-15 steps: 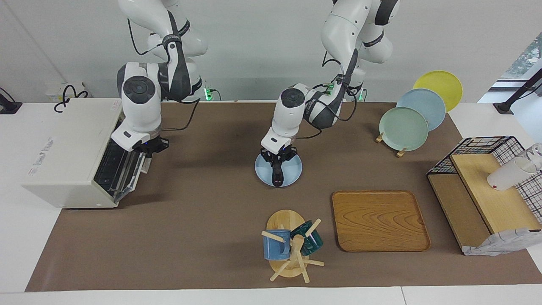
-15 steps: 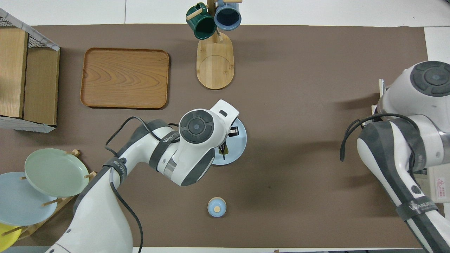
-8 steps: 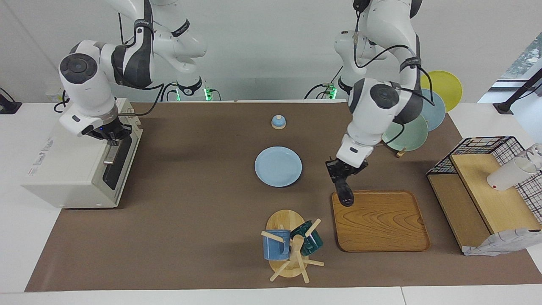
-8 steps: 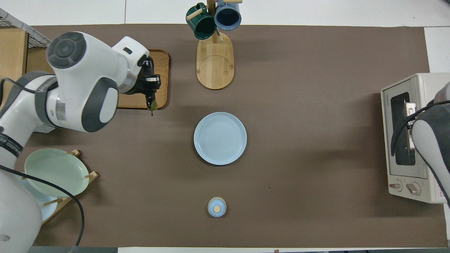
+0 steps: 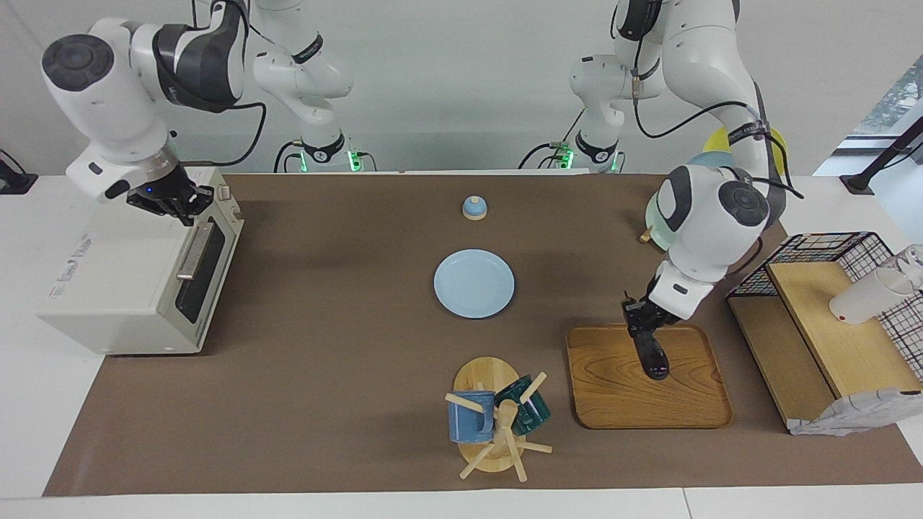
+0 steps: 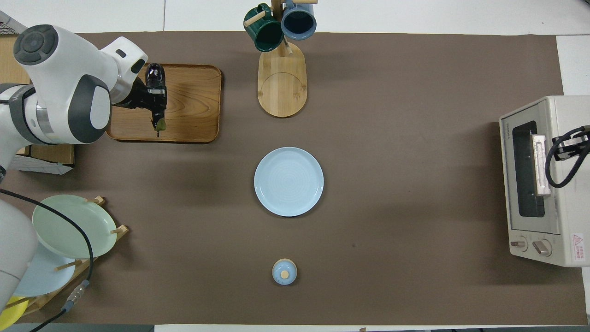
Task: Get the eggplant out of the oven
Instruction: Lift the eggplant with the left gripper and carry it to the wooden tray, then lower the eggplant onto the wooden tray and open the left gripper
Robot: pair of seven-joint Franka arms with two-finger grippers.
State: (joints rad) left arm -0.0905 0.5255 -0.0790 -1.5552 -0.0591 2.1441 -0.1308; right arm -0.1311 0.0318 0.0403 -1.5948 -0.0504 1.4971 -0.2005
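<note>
The slim, glossy dark purple eggplant (image 5: 652, 353) is out of the boxy cream toaster oven (image 5: 137, 267), whose door looks closed. The left tool (image 5: 644, 321) clasps it over the wooden tray (image 5: 692, 404); only setting down remains. The right tool (image 5: 171, 203) hovers above the oven, its grip unclear.

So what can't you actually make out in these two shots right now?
- Whether the eggplant touches the wooden tray: the left gripper holds it over the tray, and neither view shows the gap.
- Inside of the oven: its door is shut and the window is dark in both views.
- Right gripper over the oven: its jaws are too small to read in the facing view, and the frame edge cuts them off overhead.
</note>
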